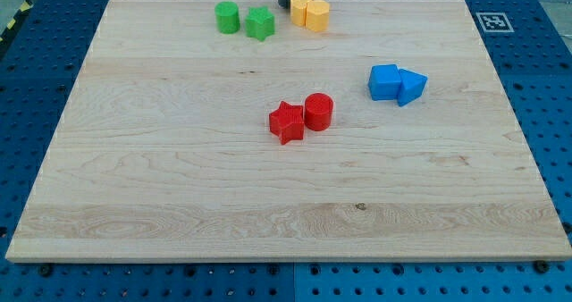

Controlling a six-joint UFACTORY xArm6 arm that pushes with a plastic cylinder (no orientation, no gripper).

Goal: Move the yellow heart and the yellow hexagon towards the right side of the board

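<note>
Two yellow blocks sit touching at the board's far edge, just right of centre: the yellow heart [301,9] on the left, the yellow hexagon [317,14] on the right, both matte and chunky. The tip [286,6] stands just left of the heart; the rod has no jaws. The pale wooden board [179,177] shows fine grain.

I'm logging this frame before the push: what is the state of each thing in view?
My tip: at the view's top, just left of the yellow pair.
Yellow blocks: touching, top centre.
Green blocks: side by side.
Red blocks: touching, mid-board.
Blue blocks: touching, right.
</note>
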